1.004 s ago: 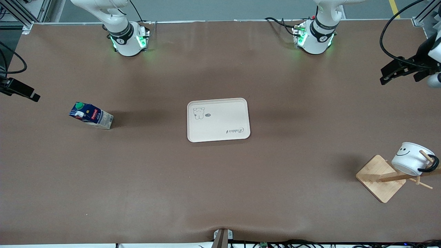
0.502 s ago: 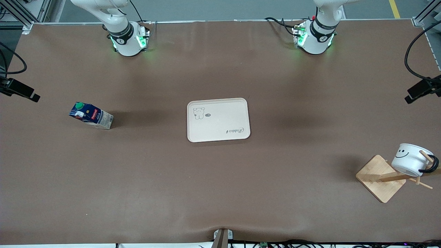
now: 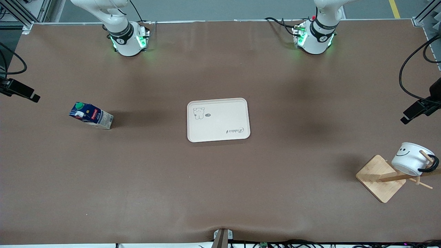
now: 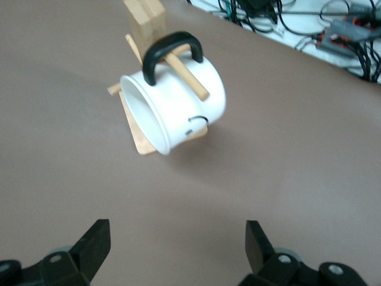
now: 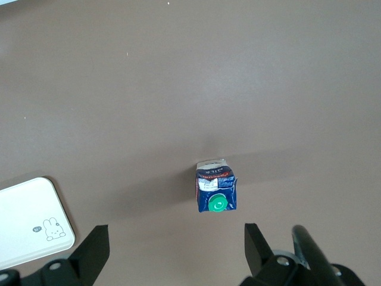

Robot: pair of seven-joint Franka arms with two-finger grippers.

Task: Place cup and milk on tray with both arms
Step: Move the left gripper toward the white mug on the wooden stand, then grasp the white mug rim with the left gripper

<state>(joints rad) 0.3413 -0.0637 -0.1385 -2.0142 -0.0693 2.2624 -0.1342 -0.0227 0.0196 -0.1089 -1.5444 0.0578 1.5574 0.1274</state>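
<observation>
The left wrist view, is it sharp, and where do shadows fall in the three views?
Left wrist view: the cup looks slightly soft, its shadow on the table beneath. Front view: soft shadow beside the milk toward the tray. Right wrist view: sharp, faint shadow beside the milk.

The bench [image 3: 220, 179] has a matt brown covering, smooth with faint creases. The cup [image 4: 178, 101] looks like glossy white enamel or ceramic with a black plastic-looking handle, hung on a pale bare-wood rack [image 3: 380, 178]. The milk [image 3: 91, 116] is a printed paper carton with a shiny green cap, and the tray [image 3: 220, 129] is smooth matt cream.
</observation>
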